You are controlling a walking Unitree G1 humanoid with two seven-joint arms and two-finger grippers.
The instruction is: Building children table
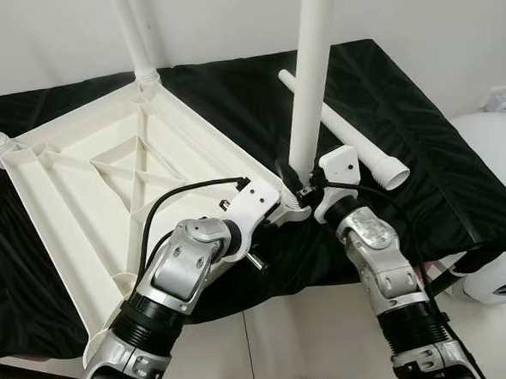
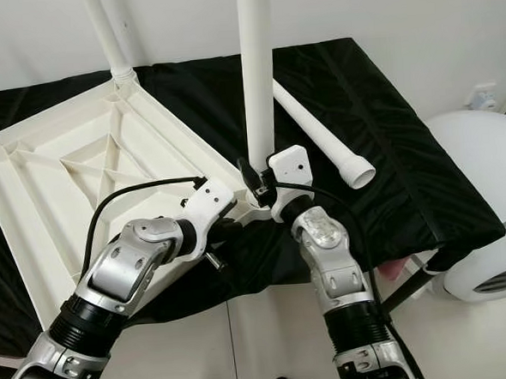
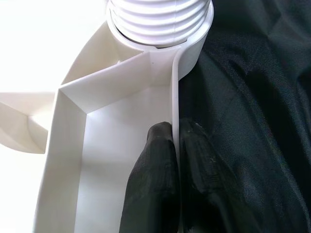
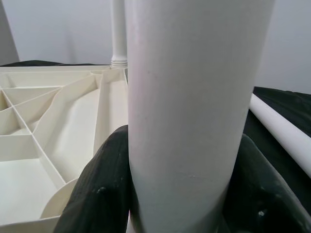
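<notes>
The upturned tabletop (image 1: 106,181) lies on a black cloth (image 1: 422,136). At its near corner the left gripper (image 3: 176,160) pinches the rim wall, and the right gripper (image 2: 255,188) clamps the upright leg (image 1: 310,74) seated there. Beyond the corner lies a loose leg (image 1: 353,136). A tilted leg could cross-thread and jam

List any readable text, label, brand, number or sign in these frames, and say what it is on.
None can be read. The upturned white tabletop, the upright leg held in the right gripper, the loose leg lying on the black cloth, and the left gripper clamped on the tabletop's rim all appear unmarked. The white wall fitting beside the cloth is too small to tell.
</notes>
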